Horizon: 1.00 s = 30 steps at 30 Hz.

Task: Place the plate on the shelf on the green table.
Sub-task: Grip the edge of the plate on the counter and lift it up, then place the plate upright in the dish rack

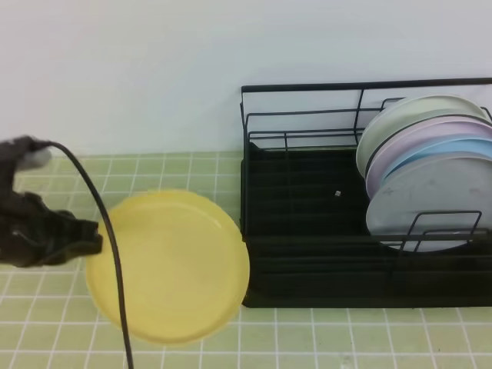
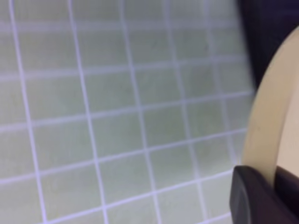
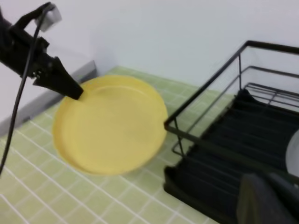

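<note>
1. The left gripper (image 1: 94, 237) is clamped on the left rim of the plate (image 1: 173, 269), which tilts above the green table (image 1: 307, 338) beside the shelf (image 1: 307, 254).
2. The right gripper (image 3: 268, 200) is a dark blur at the frame corner, closed and holding nothing.

A plain, smooth white wall (image 1: 138, 69) runs behind the whole scene, evenly lit with no strong shadows on it. In the right wrist view a pale grey ledge strip (image 3: 51, 91) lies along the foot of that wall at the left. The light is soft and diffuse, slightly cool in tone.
</note>
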Tool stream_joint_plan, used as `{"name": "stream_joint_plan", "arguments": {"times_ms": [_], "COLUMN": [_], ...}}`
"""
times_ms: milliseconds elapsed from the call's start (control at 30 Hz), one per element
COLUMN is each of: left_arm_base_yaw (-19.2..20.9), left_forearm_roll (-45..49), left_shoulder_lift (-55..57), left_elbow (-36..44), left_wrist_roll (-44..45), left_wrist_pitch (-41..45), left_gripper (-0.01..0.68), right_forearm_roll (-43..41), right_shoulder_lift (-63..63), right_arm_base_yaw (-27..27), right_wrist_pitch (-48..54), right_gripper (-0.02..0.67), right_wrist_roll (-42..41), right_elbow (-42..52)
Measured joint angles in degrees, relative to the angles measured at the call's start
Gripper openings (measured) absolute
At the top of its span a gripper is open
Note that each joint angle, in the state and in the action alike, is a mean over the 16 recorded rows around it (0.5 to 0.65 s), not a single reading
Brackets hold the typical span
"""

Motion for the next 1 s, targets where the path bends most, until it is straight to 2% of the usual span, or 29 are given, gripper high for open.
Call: {"name": "stream_joint_plan", "arguments": {"times_ms": [367,600,867,1000], "left_arm_base_yaw": [-1.03,-4.78,-12.11,-15.41], "left_forearm_roll": [-1.22,-3.14,-3.96,-4.35], "left_shoulder_lift": [-15.71,-20.81,-22.50,-22.51], "left_elbow": [-0.22,-0.22,-0.22,-0.22], "left_wrist_roll": [-1.89,-2.43,-3.30,-3.89], "left_wrist_pitch": [2.46,3.96,2.66,1.40], "left_gripper": [0.003,0.002,0.003,0.002], "right_forearm_roll": [8.48,11.60,14.80,15.60], "right_shoulder_lift": [2.80,10.67,22.02,26.45], "right_arm_base_yaw": [0.00,0.00,-0.01,0.14], "right_wrist_pitch": [1.16,7.15,15.28,18.68], "right_gripper": [0.007,0.120,0.265,0.293], "right_wrist_roll": [-0.36,-0.65,-2.11,-3.00], "right_elbow": [-0.65,-3.29,-9.00,-11.40]}}
